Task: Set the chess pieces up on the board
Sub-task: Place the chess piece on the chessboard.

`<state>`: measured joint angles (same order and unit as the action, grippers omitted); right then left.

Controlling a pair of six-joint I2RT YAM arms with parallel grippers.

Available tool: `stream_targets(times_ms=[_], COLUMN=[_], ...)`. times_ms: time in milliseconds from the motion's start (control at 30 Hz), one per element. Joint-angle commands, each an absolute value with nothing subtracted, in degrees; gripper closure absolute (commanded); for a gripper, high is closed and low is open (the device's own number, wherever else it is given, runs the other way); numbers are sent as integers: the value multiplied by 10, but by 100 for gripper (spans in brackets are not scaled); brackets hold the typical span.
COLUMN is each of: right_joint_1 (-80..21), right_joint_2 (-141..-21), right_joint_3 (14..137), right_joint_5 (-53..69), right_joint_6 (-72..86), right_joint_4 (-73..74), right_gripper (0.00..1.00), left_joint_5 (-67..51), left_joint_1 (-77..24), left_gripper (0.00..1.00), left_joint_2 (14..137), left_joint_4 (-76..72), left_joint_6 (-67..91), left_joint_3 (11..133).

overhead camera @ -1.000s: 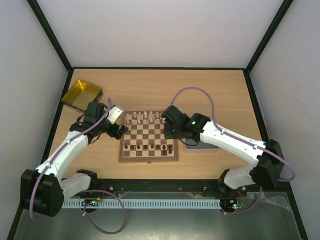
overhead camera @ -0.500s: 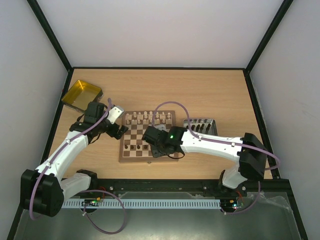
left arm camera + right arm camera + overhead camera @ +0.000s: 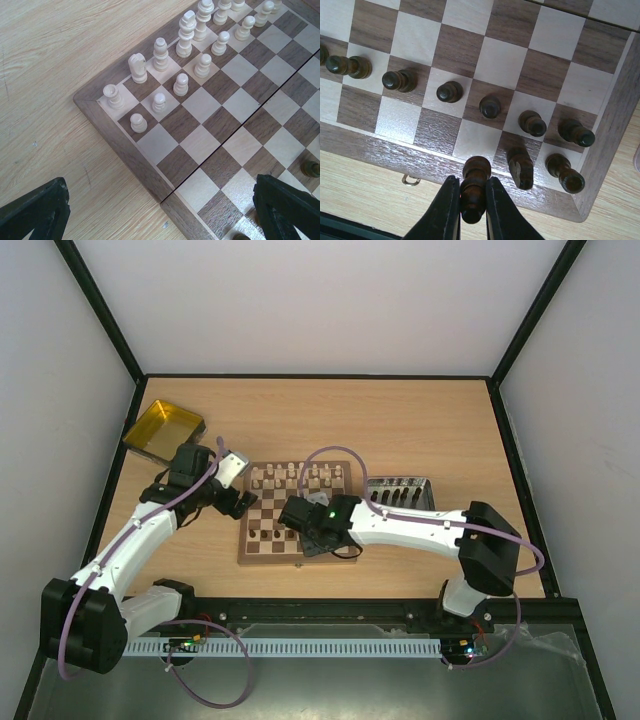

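**A:** What does the right gripper (image 3: 471, 189) have?

**B:** Its fingers are pinched tight on a dark piece (image 3: 476, 174). It hangs over the near edge of the board (image 3: 265, 556), right of the small latch (image 3: 410, 179). Just to its right, two dark back-row pieces (image 3: 520, 167) stand by the near right corner.

**A:** And the left gripper (image 3: 160, 185)?

**B:** Spread wide with nothing between its fingers, over the board's left side.

**A:** The other men?

**B:** The pale pieces (image 3: 181, 84) stand in the two far rows. The dark pawns (image 3: 450, 91) line the second row from the near edge.
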<state>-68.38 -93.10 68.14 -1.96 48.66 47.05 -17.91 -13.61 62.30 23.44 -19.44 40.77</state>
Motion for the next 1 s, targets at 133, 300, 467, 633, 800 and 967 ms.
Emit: stream_targets(times_ms=[133, 300, 467, 633, 800, 967], right_joint_1=[-687, -687, -686, -686, -684, -681], right_joint_2=[-951, -954, -957, -962, -965, -967], right_joint_3=[696, 693, 691, 685, 677, 672], right_joint_5=[-38, -39, -39, -41, -40, -35], right_joint_6=[482, 483, 482, 481, 480, 478], right_joint_4=[453, 448, 443, 440, 435, 430], right_gripper=[88, 87, 86, 86, 86, 85], left_joint_5=[-177, -176, -177, -177, -178, -179], left_joint_1=[-138, -137, -138, -137, -138, -137], left_gripper=[0, 0, 0, 0, 0, 0], left_joint_2=[626, 624, 624, 625, 624, 625], left_joint_4=[228, 228, 228, 229, 229, 230], left_joint_6=[-196, -196, -196, -196, -196, -196], left_joint_3=[403, 402, 402, 402, 403, 403])
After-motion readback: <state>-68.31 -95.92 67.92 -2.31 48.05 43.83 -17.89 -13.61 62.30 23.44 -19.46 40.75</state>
